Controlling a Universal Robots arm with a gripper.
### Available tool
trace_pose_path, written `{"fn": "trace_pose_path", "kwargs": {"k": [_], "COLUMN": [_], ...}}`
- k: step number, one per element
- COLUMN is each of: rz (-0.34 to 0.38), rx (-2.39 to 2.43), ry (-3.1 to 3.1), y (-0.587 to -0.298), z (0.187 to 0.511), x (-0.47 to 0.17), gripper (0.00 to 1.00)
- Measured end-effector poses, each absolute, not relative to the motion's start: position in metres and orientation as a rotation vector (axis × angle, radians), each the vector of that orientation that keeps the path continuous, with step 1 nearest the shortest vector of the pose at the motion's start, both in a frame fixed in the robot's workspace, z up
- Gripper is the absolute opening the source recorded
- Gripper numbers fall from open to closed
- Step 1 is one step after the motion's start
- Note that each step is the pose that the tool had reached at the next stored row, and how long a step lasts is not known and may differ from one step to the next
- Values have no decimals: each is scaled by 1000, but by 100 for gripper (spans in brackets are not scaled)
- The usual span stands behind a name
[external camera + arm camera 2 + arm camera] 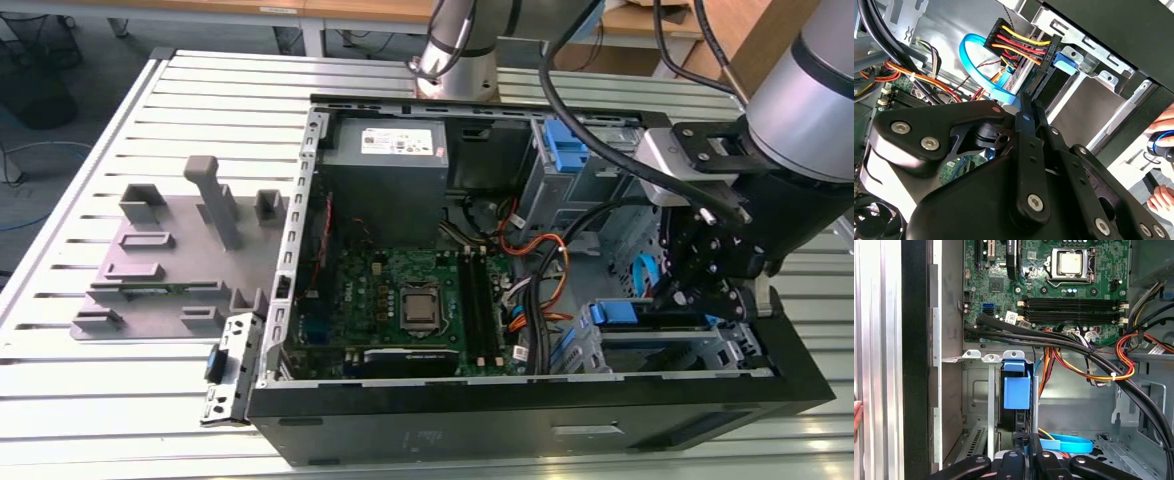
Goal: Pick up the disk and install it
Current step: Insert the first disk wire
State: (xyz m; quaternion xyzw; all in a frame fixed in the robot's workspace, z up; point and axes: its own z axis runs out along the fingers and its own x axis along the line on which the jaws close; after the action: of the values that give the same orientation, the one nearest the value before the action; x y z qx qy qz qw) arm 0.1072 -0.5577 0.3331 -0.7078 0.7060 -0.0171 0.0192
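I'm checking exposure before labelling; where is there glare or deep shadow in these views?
Exterior view: the slatted table shines pale near the front edge. Second wrist view: the end effector is a dark mass against bright metal. First wrist view: evenly lit motherboard.

We count one open computer case [534, 420] on the table, with one green motherboard [400, 300] inside it and one grey power supply box [387, 150] beside that board. Left of the case, in the exterior view, lies one grey fixture plate [160, 270].

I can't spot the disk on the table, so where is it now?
The disk stands on edge in the drive cage, in the computer case's corner at the exterior view's right, directly below the gripper, near the orange and yellow power cables.
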Motion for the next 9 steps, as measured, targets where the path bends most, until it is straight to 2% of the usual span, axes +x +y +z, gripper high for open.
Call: {"fn": "trace_pose_path", "kwargs": {"k": [9], "rz": [-54], "rx": [-2197], "ry": [2191], "y": [-558], "z": [331], "x": [107], "gripper": [16]}}
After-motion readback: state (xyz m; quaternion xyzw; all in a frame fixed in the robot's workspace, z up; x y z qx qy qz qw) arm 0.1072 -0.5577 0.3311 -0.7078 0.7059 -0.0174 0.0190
